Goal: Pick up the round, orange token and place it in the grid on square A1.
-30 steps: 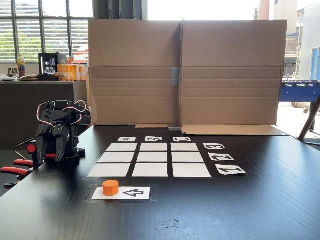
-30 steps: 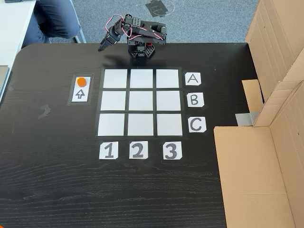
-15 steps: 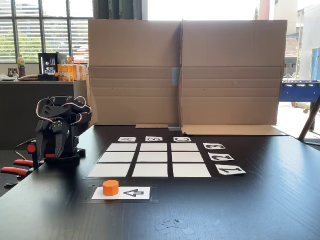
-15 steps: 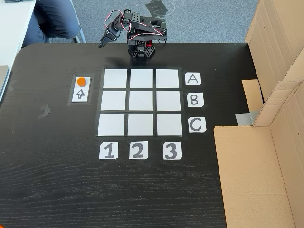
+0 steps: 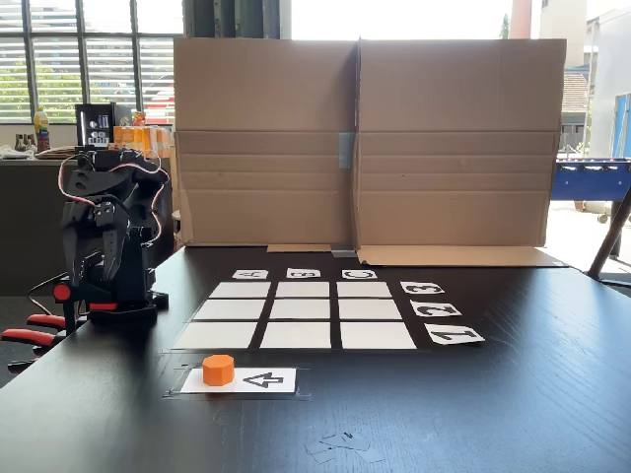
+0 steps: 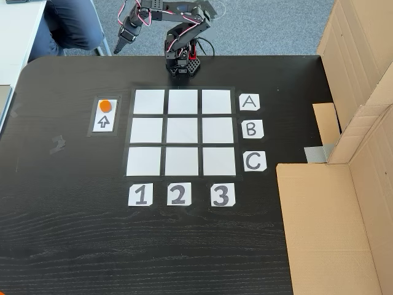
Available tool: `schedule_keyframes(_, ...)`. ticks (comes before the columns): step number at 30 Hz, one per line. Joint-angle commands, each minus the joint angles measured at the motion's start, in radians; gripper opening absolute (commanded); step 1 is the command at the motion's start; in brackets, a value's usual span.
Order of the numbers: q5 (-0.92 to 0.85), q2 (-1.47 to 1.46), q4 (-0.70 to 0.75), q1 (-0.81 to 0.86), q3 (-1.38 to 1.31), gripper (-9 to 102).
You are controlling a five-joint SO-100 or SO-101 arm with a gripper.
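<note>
The reach has only begun. The hand [image 6: 116, 50], fingers part open and empty, hangs high. It must drop to the orange token [image 6: 105, 105] on the arrow card [image 6: 104, 121], left of the grid [image 6: 181, 132].

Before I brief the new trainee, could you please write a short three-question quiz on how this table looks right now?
1. True or false: the token already lies on square A1.
2. What does the token rest on? a) the grid b) the white arrow card c) bare table
3. Fill in: in the high fixed view, the gripper hangs over the table's ____ edge, nearest row label A.

Key: 1. False; every grid square is bare. 2. b; it sits on the card's end, ahead of the arrow's tip. 3. Far; it is raised, apart from the token.
</note>
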Motion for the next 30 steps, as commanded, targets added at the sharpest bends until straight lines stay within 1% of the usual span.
schedule_keyframes(1, 0.026, -0.121, 0.005, -0.037, -0.146, 19)
schedule_keyframes(8, 0.052, -0.367, 0.032, -0.137, -0.360, 23)
schedule_keyframes(22, 0.106, -0.641, 0.035, -0.374, -0.555, 27)
schedule_keyframes(30, 0.121, -0.810, 0.034, -0.466, -0.663, 30)
